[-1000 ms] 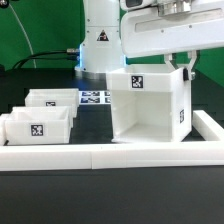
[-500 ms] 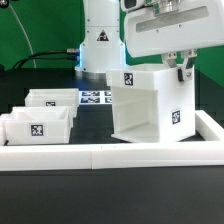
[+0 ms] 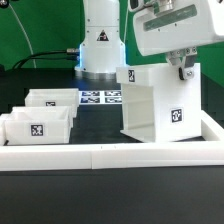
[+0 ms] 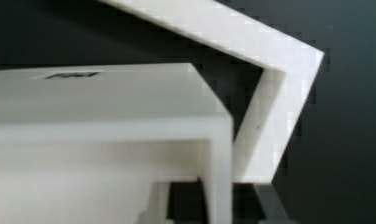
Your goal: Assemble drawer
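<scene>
A white open-fronted drawer box [image 3: 158, 103] with marker tags stands at the exterior view's right, turned but upright, its bottom flat on the table. My gripper [image 3: 186, 70] is shut on the top edge of its side wall. In the wrist view the dark fingers [image 4: 185, 205] sit either side of the thin white wall [image 4: 217, 190], with the box top [image 4: 96, 110] beyond. Two smaller white drawers [image 3: 57, 100] [image 3: 38, 126] with tags lie at the exterior view's left.
A white raised frame [image 3: 110, 153] borders the work area along the front and the exterior view's right. The marker board [image 3: 97, 97] lies flat at the back by the robot base [image 3: 100, 45]. The table is black.
The gripper has turned, rotating the drawer box with it. The two small drawers have not moved.
</scene>
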